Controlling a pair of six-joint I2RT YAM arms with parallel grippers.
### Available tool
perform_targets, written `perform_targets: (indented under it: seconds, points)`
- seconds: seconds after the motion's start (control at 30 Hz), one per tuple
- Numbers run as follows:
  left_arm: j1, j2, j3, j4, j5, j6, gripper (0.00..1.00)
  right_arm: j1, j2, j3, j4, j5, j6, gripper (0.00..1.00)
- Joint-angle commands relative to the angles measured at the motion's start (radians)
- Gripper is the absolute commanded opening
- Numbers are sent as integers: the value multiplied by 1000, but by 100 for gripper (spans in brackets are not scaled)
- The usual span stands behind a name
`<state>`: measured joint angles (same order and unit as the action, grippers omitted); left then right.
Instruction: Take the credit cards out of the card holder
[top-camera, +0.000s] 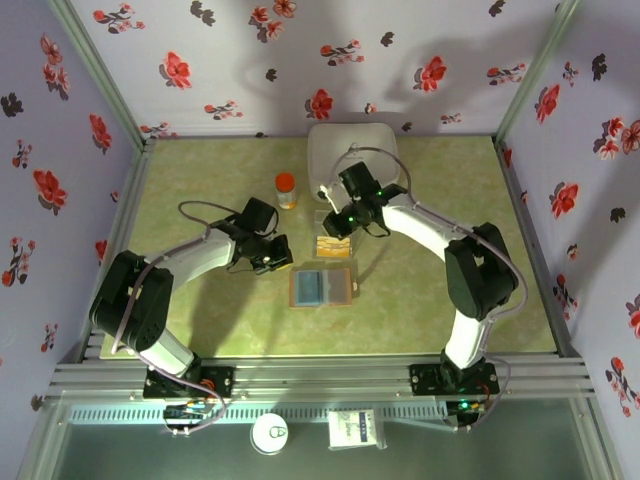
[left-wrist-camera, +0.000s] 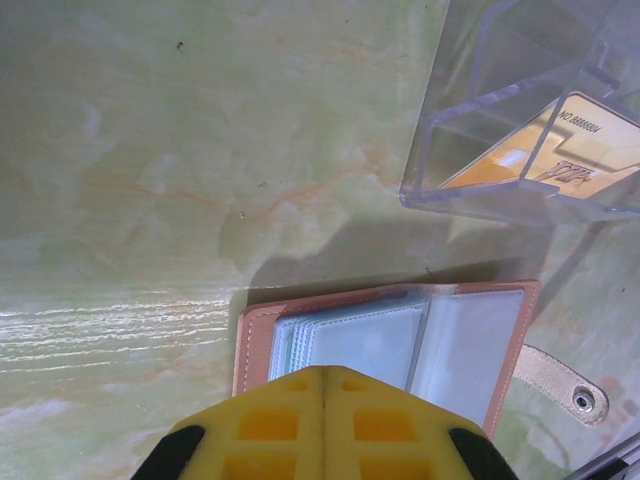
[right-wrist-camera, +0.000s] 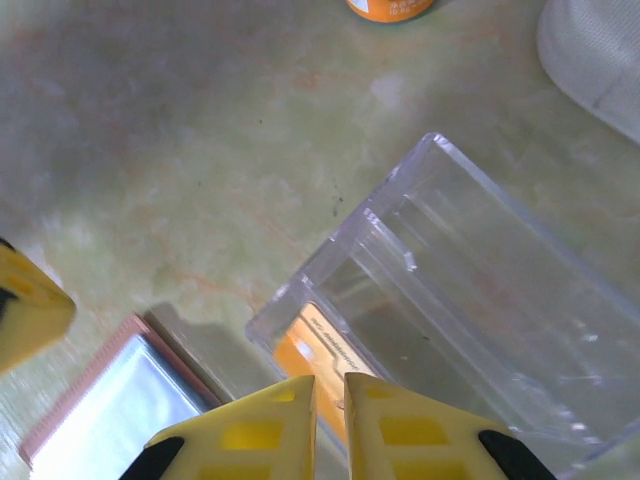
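Observation:
The card holder (top-camera: 322, 287) lies open on the table, brown-edged with blue-grey clear sleeves (left-wrist-camera: 455, 340). My left gripper (left-wrist-camera: 322, 371) is shut, its tips over the holder's left panel; from above it sits at the holder's left corner (top-camera: 275, 262). An orange-yellow credit card (right-wrist-camera: 318, 350) lies in a clear plastic box (right-wrist-camera: 450, 280), just behind the holder (top-camera: 333, 247). My right gripper (right-wrist-camera: 330, 380) hovers over that card's end with its jaws a narrow gap apart and nothing clamped between them. The holder's corner (right-wrist-camera: 110, 400) shows at the lower left of the right wrist view.
A large white rounded case (top-camera: 355, 150) stands at the back, with an orange-capped bottle (top-camera: 286, 190) to its left. The holder's strap with a snap (left-wrist-camera: 565, 386) sticks out to the right. Floral walls close in the table on three sides.

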<state>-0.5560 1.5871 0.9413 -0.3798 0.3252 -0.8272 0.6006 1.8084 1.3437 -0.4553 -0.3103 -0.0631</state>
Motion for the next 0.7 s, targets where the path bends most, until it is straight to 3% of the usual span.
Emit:
perform_targets:
  seconds: [0.0, 0.4, 0.67]
  points:
    - [0, 14, -25, -2, 18, 13, 0, 46, -45, -42, 102, 52, 218, 15]
    - [-22, 5, -86, 22, 22, -10, 0, 163, -87, -230, 304, 152, 632, 13]
    - [-39, 8, -108, 45, 47, -21, 0, 179, -115, -298, 316, 164, 770, 12]
